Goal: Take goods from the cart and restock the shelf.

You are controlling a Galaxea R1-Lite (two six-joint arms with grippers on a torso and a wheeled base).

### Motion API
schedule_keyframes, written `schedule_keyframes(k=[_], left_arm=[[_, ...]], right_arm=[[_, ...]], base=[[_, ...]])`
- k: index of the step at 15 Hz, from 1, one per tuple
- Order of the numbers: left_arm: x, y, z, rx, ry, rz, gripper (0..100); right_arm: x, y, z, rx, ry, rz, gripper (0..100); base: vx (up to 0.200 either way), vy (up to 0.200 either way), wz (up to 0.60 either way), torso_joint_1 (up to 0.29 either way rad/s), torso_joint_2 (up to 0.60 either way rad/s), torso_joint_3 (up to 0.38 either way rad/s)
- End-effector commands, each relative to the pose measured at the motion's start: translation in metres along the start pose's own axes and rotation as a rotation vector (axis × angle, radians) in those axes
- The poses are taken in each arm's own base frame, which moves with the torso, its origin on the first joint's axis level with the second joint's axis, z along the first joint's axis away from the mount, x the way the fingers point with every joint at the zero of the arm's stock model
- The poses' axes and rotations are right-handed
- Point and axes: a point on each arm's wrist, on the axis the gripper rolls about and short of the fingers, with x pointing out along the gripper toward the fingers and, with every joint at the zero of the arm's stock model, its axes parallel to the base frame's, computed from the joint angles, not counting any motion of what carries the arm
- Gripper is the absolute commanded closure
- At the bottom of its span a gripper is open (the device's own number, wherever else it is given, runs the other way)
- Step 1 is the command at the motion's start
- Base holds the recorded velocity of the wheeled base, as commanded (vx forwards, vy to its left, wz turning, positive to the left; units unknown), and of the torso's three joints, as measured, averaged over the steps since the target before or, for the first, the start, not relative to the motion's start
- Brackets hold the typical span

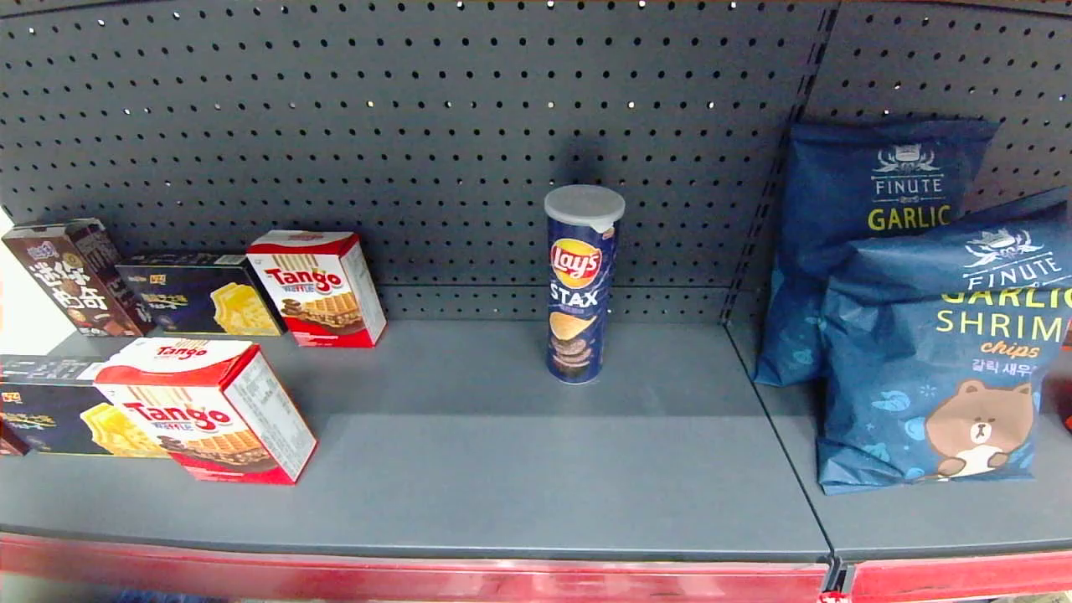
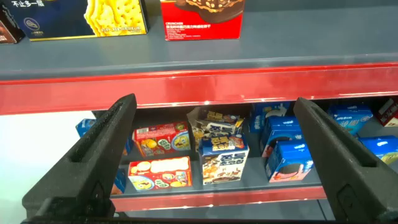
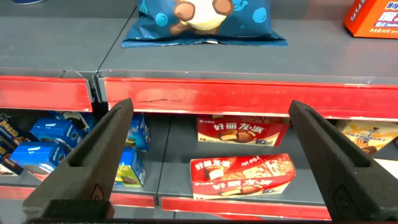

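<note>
chip can (image 1: 582,285) stands upright near the back edge of the shelf (image 1: 469,469), mid-width; wafer boxes (image 1: 209,410) by its left edge, blue bags (image 1: 921,352) by its right; left fingers (image 2: 93,155) spread wide, empty; right fingers (image 3: 93,158) likewise.
</note>
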Motion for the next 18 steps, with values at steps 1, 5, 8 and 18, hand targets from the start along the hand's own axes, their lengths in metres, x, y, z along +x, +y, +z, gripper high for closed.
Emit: schedule_keyframes(k=[1, 5, 8, 18], left_arm=[[0.0000, 0.0000, 0.0000, -0.001, 0.000, 0.000, 0], [0.0000, 0.0000, 0.0000, -0.001, 0.000, -0.001, 0], [0.0000, 0.0000, 0.0000, -0.002, 0.000, 0.000, 0], [0.0000, 0.0000, 0.0000, -0.002, 0.000, 0.000, 0]], right_arm=[[0.0000, 0.0000, 0.0000, 0.000, -0.001, 0.001, 0], [0.0000, 0.0000, 0.0000, 0.000, -0.001, 0.001, 0], [0.0000, 0.0000, 0.0000, 0.000, -0.001, 0.001, 0], [0.0000, 0.0000, 0.0000, 0.000, -0.001, 0.001, 0]], base=[[0.000, 0.000, 0.00, 0.000, 0.00, 0.000], [0.000, 0.000, 0.00, 0.000, 0.00, 0.000], [0.000, 0.000, 0.00, 0.000, 0.00, 0.000], [0.000, 0.000, 0.60, 0.004, 0.00, 0.004]])
